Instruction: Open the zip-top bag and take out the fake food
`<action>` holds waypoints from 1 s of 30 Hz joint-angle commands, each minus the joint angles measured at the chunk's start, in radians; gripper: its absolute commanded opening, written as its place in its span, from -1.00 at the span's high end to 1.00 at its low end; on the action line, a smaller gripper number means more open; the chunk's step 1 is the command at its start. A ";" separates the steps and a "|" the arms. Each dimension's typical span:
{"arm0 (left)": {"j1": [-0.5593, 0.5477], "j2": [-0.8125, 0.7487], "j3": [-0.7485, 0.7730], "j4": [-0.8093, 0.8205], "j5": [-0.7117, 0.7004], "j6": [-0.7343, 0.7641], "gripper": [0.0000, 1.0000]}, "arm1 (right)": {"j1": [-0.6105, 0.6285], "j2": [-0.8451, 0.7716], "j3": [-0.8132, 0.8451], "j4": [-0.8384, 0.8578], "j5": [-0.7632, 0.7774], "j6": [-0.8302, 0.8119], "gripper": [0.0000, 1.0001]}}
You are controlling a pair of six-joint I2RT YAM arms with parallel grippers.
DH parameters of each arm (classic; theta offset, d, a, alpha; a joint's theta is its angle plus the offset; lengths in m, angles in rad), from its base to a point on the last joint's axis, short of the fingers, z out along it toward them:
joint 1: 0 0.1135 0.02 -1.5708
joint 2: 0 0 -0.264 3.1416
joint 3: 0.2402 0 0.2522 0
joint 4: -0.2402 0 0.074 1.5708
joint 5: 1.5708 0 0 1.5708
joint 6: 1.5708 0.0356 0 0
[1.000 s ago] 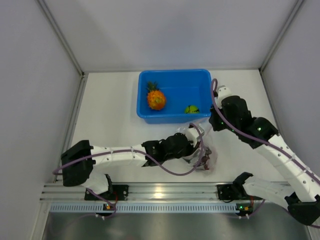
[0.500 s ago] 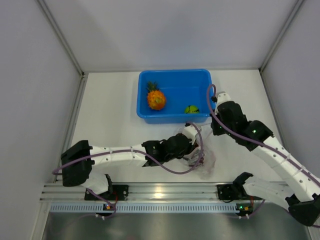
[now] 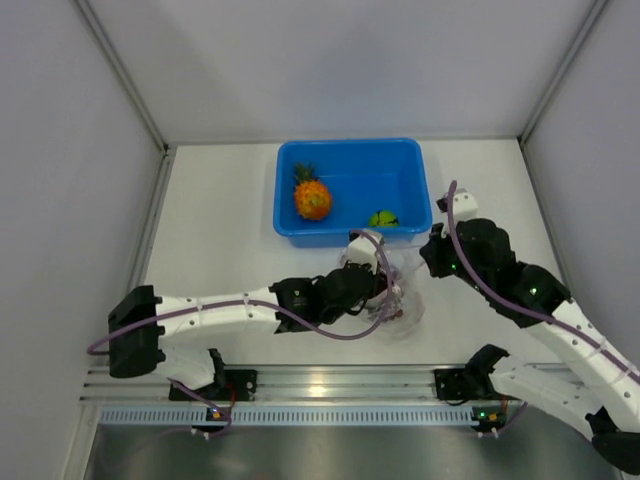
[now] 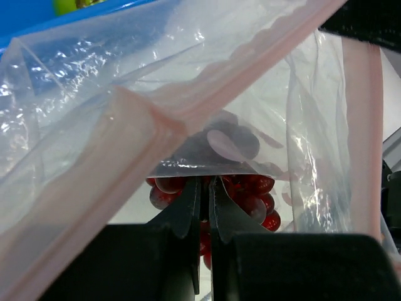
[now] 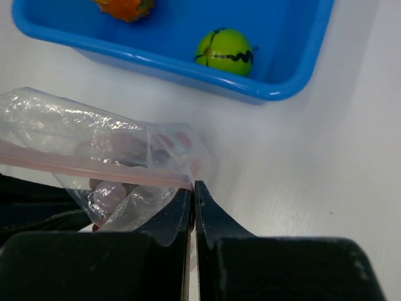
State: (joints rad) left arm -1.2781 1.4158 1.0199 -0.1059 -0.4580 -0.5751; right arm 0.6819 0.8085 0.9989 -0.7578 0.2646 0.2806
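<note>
Since a second ago the left hand point(image 4: 205, 188) has carried the zip-top bag point(image 5: 81, 135) across the worktop point(image 3: 220, 230), away from the near edge and towards the blue tub point(image 3: 365, 185). The right arm has shifted slightly towards the near edge.

The left hand is closed, its fingers pinching the bag's clear film (which also drapes across that wrist's view). Just beyond its fingertips, inside the bag, lies the dark red-purple grape bunch point(image 4: 254, 191).

To the right of the left hand, the right hand point(image 5: 193, 194) is closed too. Its tips touch the end of the pink zip strip point(image 5: 75, 164) at the bag's corner. Whether any film is caught between them I cannot tell.

Beyond both hands stands the tub. The pineapple point(image 3: 312, 198) lies in it, beyond and left of the left hand. The green round fruit point(image 5: 224, 52) lies beyond the right hand. Both are out of the bag.
</note>
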 commanded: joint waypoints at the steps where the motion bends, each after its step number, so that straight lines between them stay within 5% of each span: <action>1: 0.005 -0.103 0.045 -0.069 -0.160 -0.103 1.00 | -0.030 -0.093 -0.063 0.007 0.066 -0.084 1.00; 6: 0.006 -0.032 0.091 -0.064 -0.156 -0.063 1.00 | -0.030 -0.137 -0.105 0.190 -0.394 -0.011 1.00; 11: 0.005 0.003 0.131 -0.055 -0.122 0.001 1.00 | -0.028 -0.131 -0.112 0.235 -0.508 0.070 1.00; 21: -0.023 0.020 0.094 0.063 -0.102 0.067 1.00 | -0.005 -0.106 -0.121 0.198 -0.343 0.149 0.99; 30: -0.021 0.087 0.152 0.012 -0.073 0.066 1.00 | 0.129 -0.016 -0.102 0.163 -0.220 0.121 0.45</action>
State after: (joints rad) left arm -1.2953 1.5059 1.1072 -0.1413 -0.5346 -0.5201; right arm 0.7582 0.7757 0.8646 -0.5865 -0.0341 0.4126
